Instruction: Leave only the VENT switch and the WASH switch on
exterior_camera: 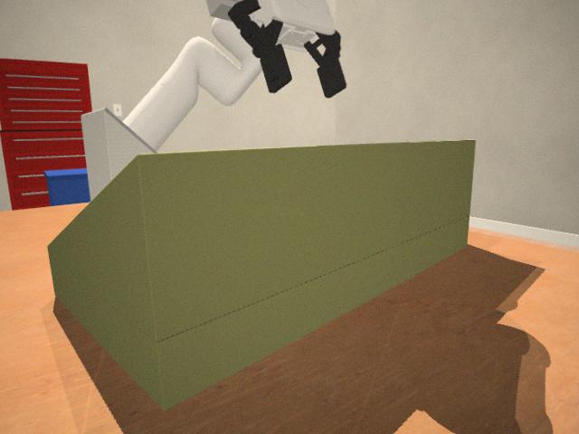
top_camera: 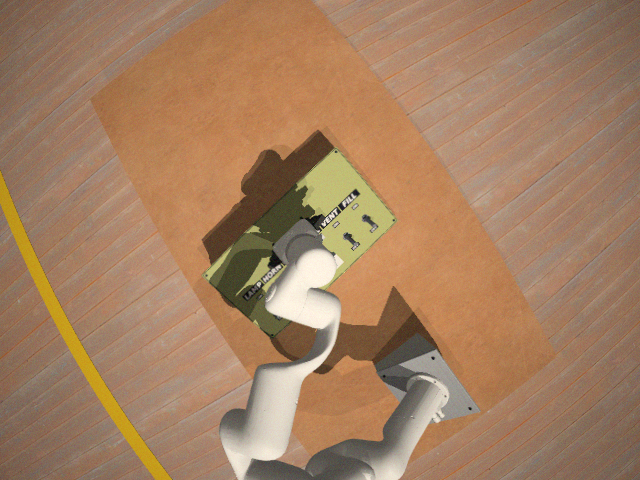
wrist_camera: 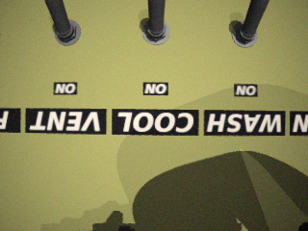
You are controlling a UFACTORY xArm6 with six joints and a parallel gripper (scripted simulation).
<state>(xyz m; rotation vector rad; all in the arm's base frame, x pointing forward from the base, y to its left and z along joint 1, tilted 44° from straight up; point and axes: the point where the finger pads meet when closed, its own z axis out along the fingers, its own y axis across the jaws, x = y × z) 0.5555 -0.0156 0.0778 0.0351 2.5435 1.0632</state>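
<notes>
The olive console lies on the brown table; the arm covers its middle. The VENT (top_camera: pixel 329 217) and FILL (top_camera: pixel 350 198) labels show to the right of the arm, LAMP (top_camera: pixel 253 293) and HORN (top_camera: pixel 272 272) to its left. In the wrist view the VENT (wrist_camera: pixel 64 120), COOL (wrist_camera: pixel 155 121) and WASH (wrist_camera: pixel 243 123) labels read upside down. A dark toggle stands above each: VENT toggle (wrist_camera: pixel 64 26), COOL toggle (wrist_camera: pixel 156 26), WASH toggle (wrist_camera: pixel 249 26). All three levers point away from the ON marks (wrist_camera: pixel 155 89); I cannot tell their states for sure. My gripper (exterior_camera: pixel 301 86) is open and empty, well above the console.
From behind, the console (exterior_camera: pixel 280 252) shows a plain sloped olive box that hides the switches. The arm's grey base plate (top_camera: pixel 429 377) sits at about the middle of the table's near short edge. A red cabinet (exterior_camera: pixel 42 130) and a blue bin (exterior_camera: pixel 67 185) stand beyond the table.
</notes>
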